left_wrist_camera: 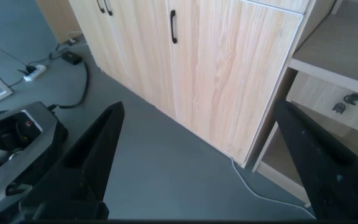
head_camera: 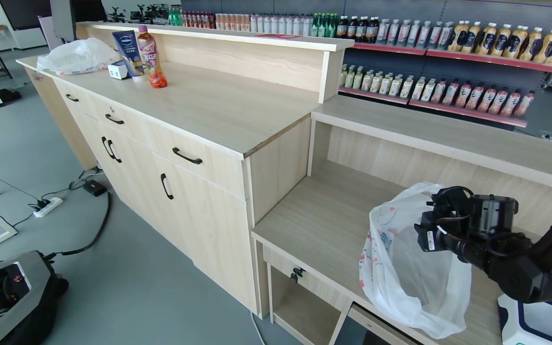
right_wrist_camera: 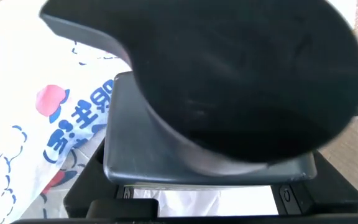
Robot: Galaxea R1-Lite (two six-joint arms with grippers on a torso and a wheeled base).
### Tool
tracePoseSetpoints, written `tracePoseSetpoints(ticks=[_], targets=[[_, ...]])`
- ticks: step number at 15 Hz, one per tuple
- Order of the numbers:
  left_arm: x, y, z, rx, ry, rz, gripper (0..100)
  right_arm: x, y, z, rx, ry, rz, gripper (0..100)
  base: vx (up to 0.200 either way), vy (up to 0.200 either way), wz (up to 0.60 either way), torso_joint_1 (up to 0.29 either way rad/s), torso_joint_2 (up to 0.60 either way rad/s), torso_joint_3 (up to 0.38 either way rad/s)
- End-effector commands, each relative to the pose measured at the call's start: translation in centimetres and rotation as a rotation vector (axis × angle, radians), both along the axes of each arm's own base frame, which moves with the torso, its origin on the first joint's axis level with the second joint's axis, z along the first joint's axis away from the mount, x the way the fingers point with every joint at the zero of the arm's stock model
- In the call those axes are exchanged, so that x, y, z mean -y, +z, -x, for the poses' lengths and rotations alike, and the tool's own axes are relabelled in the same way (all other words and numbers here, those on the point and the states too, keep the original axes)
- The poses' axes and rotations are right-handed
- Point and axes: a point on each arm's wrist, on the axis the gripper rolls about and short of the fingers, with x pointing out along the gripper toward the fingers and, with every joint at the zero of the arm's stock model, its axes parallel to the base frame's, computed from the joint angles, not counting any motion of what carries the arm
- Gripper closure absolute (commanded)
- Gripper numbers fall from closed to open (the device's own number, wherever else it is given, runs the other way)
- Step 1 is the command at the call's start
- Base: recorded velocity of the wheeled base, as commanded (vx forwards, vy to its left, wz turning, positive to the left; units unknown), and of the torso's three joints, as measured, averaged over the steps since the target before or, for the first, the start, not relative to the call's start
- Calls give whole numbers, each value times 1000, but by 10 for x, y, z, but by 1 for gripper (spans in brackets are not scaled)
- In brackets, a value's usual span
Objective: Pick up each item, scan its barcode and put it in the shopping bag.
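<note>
Fingers (left_wrist_camera: pixel 98 155) of the left gripper (left_wrist_camera: pixel 197 109) stand wide apart above grey floor (left_wrist_camera: pixel 166 162) beside pale wooden cupboard doors (left_wrist_camera: pixel 229 74); on the upper bench (head_camera: pixel 218 105), well apart from them, stand a blue tube (head_camera: pixel 127 45), a small white box (head_camera: pixel 118 71) and an orange-pink drink bottle (head_camera: pixel 151 57); the white translucent plastic shopping bag (head_camera: pixel 400 282) sits on the lower bench (head_camera: pixel 324 215), with the right gripper (head_camera: pixel 441 211) at its mouth; that gripper holds a black object.

Blue characters and red marks are printed on the shopping bag (right_wrist_camera: pixel 36 124). The blue tube (head_camera: pixel 128 46) and the bottle (head_camera: pixel 150 56) carry labels too small to read.
</note>
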Motion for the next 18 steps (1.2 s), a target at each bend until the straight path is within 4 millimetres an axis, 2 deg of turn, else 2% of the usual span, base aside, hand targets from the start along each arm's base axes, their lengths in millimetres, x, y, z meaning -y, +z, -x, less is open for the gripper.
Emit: tracePoseSetpoints(ticks=[1,9,14,18], targets=[[0,0,0,1,1,-1,0,-1,-15,-4,-32,16,-5,100,0,0,0,0,0,0],[0,0,0,1,1,1,0,-2,-37,-15,-6,61,-27,100,0,0,0,0,0,0],[0,0,0,-1,1,1,0,-3,-62,-24,7,91,-43,100,0,0,0,0,0,0],[0,0,0,-1,1,-1,0,-1,-72,-31,10,85,-44,100,0,0,0,0,0,0]])
